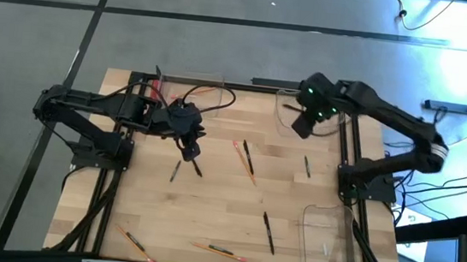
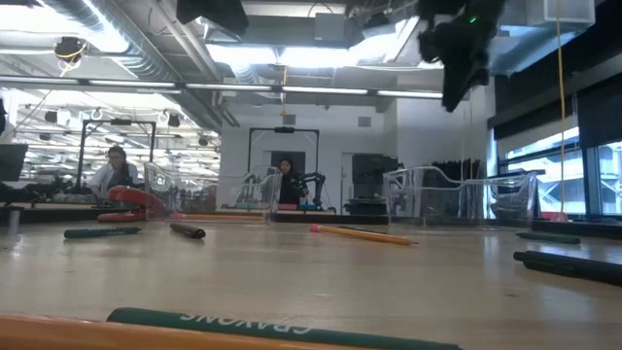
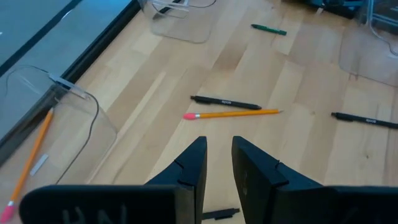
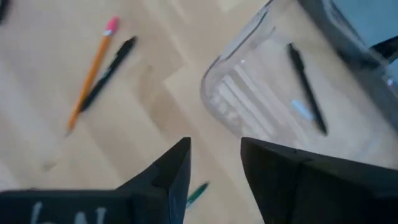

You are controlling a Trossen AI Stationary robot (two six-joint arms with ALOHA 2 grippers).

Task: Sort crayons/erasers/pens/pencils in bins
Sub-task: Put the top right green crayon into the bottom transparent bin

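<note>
My right gripper point(image 4: 214, 165) hangs open and empty above the near-left corner of the far-right bin point(image 4: 249, 93), where a black pen point(image 4: 305, 87) lies on the floor. My left gripper point(image 3: 219, 168) is open and empty, raised over the table left of centre point(image 1: 190, 148). A pencil point(image 3: 231, 114) and a pen point(image 3: 225, 102) lie side by side at mid-table. Another pen point(image 1: 268, 233) lies nearer the front. More pencils point(image 1: 217, 252) point(image 1: 135, 242) lie along the near edge. The far-left bin point(image 3: 93, 118) holds a pencil point(image 3: 31, 155).
A third clear bin point(image 1: 330, 243) stands at the near right corner. A green crayon point(image 1: 306, 165) lies right of centre, and short dark sticks point(image 1: 198, 169) lie under my left gripper. A cable on my left arm loops over the left bin. Bare wood shows in the near middle.
</note>
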